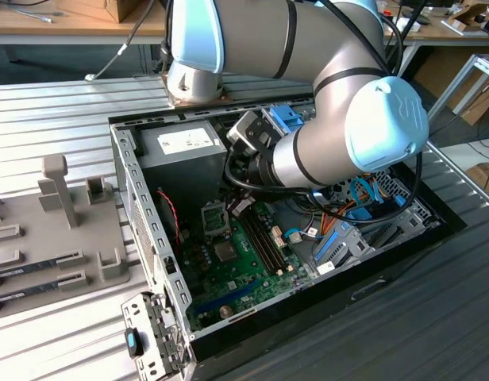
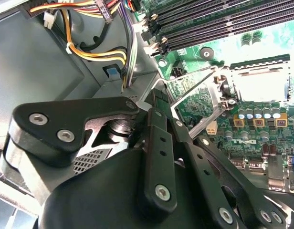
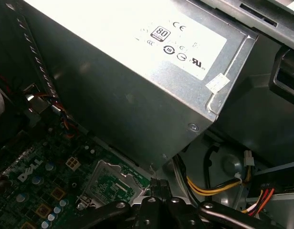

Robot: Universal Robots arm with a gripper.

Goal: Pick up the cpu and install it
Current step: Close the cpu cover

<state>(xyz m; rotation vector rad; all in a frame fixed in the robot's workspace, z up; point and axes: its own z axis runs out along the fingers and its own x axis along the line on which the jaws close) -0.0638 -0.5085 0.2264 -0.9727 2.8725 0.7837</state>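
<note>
- In the exterior view, the open computer case (image 1: 129, 171) lies on a ribbed metal bench (image 1: 54, 103). The grey arm (image 1: 308, 151) reaches down into the case from the far side.
- Its wrist hangs over the green motherboard (image 1: 229, 266), beside the grey power-supply box (image 1: 185, 147) at the far left of the case.
- The processor socket (image 1: 215, 218) sits just left of the long memory slots (image 1: 264, 238). A grey fixture tray (image 1: 62, 230) stands on the bench to the exterior view's left of the case.
- In the second wrist view, the black hand (image 2: 159, 98) is low over the board. Its tip is just beside a raised metal frame (image 2: 194, 93) at the edge of the socket (image 2: 259, 81). Yellow and orange cables (image 2: 89, 52) run along the grey case wall.
- In the first wrist view, the hand (image 3: 156, 186) sits at the near corner of the power-supply box (image 3: 137, 86), right next to the socket's metal frame (image 3: 113, 183).
- The hand is closed.
- We cannot tell where the cpu is, but the hand does not carry it.
</note>
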